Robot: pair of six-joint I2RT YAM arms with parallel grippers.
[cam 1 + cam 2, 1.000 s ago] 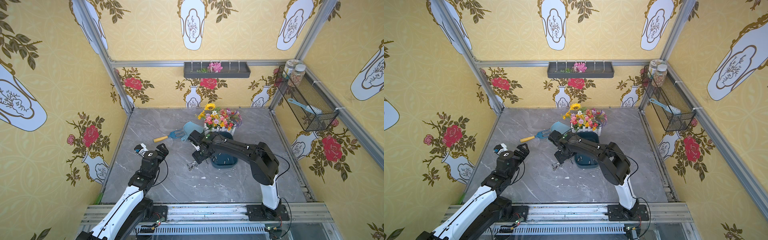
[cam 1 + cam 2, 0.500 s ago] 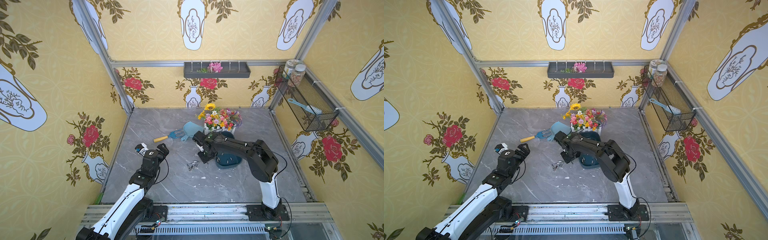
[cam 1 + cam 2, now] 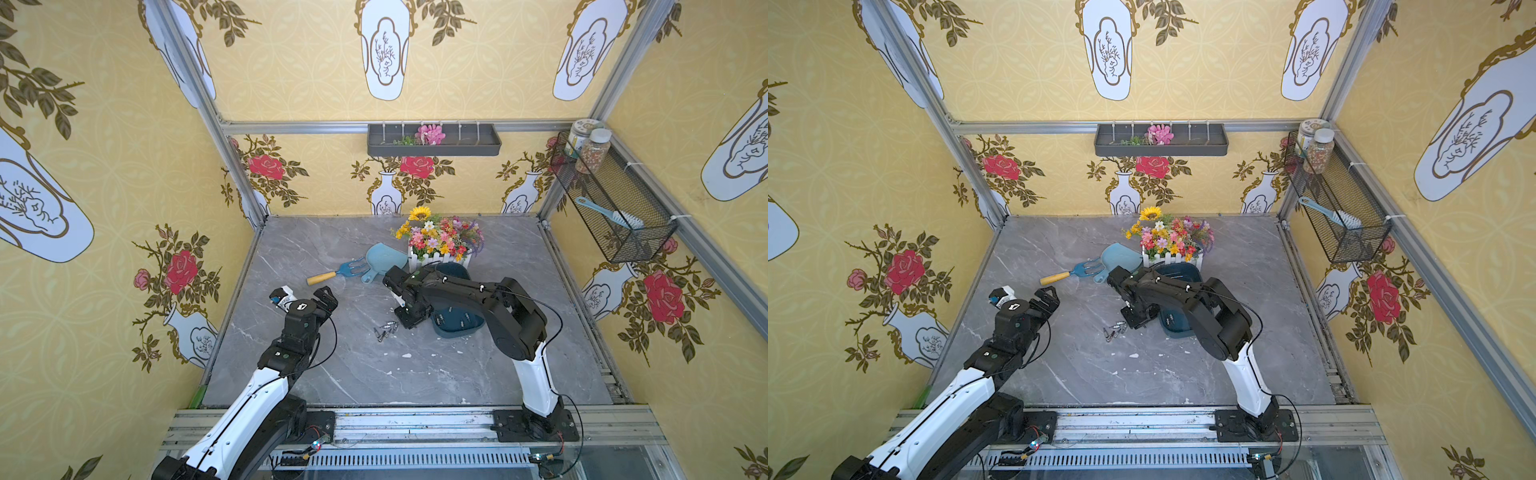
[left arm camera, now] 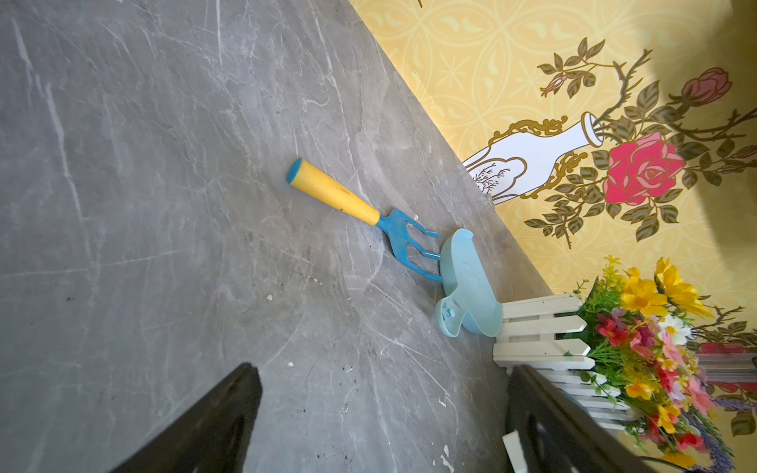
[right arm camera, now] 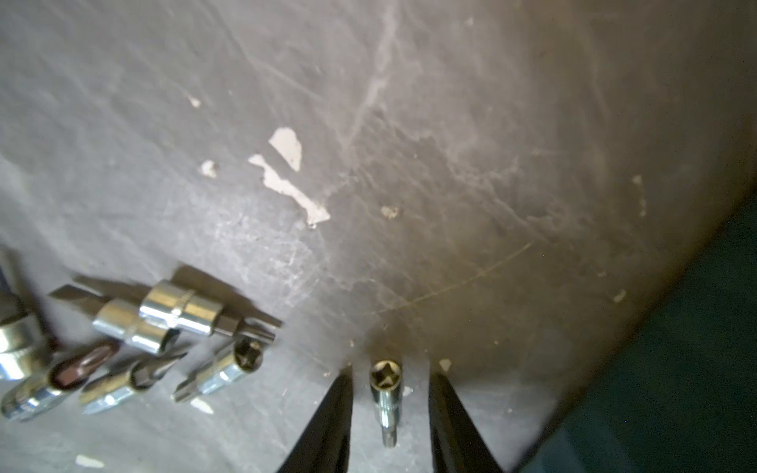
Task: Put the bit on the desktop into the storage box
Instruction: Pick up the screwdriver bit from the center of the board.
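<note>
Lowered and narrowed since a second ago, the right gripper (image 5: 391, 374) straddles one bit (image 5: 385, 393) lying on the desktop (image 5: 450, 164) near the storage box (image 5: 696, 368), fingers (image 5: 327, 430) not yet touching it; the round bit could roll or squirt free as they pinch. Left gripper (image 4: 381, 368) hangs wide, empty.

The desktop (image 5: 450, 123) looks like matt grey marble, scratched and chipped white in spots. The bits (image 5: 180, 311) are bright polished metal; the storage box (image 3: 457, 330) is smooth dark teal plastic.

Bits (image 3: 384, 330) on desktop (image 3: 374, 382), beside storage box (image 3: 453, 328)
</note>
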